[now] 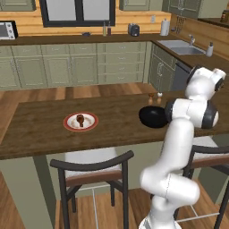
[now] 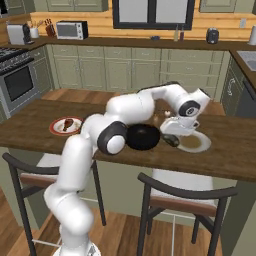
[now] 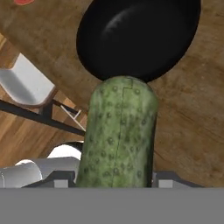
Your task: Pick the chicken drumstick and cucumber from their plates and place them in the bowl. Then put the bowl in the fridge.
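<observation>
The hand (image 2: 172,136) is part open, its jaws closed around the cucumber (image 3: 118,133), which fills the gap between them. In the hand view the cucumber's long axis runs straight out from the hand, its rounded far end pointing at the near rim of the bowl (image 3: 138,37) and overlapping it in the picture; whether it touches the bowl cannot be told. In the right base view the cucumber (image 2: 170,140) is a small dark shape under the hand, above the desk (image 2: 230,150) between the bowl (image 2: 143,137) and the pale plate (image 2: 196,143).

The fingertips are visible on either side of the cucumber in the hand view. In the left base view the arm covers the bowl's (image 1: 152,117) right side. The drumstick (image 1: 80,119) lies on the red-rimmed plate (image 1: 81,121), well apart to the left; its pointing is hard to make out.
</observation>
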Available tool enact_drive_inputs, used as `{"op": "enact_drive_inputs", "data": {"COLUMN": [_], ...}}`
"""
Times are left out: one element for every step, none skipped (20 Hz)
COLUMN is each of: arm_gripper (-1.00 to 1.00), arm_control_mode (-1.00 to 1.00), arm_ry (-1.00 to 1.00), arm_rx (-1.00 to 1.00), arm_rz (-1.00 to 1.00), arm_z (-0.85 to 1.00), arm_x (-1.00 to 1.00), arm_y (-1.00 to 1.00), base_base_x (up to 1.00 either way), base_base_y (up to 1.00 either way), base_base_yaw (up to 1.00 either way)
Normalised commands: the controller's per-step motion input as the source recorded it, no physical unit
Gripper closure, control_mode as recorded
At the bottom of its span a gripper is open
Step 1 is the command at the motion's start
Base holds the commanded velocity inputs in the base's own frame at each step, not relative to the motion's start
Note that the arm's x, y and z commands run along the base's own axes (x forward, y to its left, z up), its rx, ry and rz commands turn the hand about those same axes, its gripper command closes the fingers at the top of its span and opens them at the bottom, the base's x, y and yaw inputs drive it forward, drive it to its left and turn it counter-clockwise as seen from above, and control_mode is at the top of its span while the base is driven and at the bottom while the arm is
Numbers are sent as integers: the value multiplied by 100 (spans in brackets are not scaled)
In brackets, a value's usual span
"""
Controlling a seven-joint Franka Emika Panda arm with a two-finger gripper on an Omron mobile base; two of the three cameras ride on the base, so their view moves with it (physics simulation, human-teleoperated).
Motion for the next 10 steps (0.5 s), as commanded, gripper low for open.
{"op": "enact_drive_inputs", "data": {"arm_gripper": [100,100,100,100,100,100,100,100,100,100], "arm_control_mode": [-100,-100,-100,-100,-100,-100,-100,-100,-100,-100], "arm_ry": [-14,-11,-11,-5,0,0,0,5,11,12], "arm_rx": [-37,-33,-29,-23,-18,-12,-6,-3,0,0], "arm_rz": [-10,-10,-10,-9,-9,-8,-7,-6,-4,-2], "arm_z": [0,0,0,0,6,14,16,25,26,24], "arm_x": [10,41,72,100,100,100,100,100,100,95], "arm_y": [100,100,100,91,66,40,31,18,0,0], "base_base_x": [0,0,0,0,0,0,0,0,0,0], "base_base_y": [0,0,0,0,0,0,0,0,0,0], "base_base_yaw": [0,0,0,0,0,0,0,0,0,0]}}
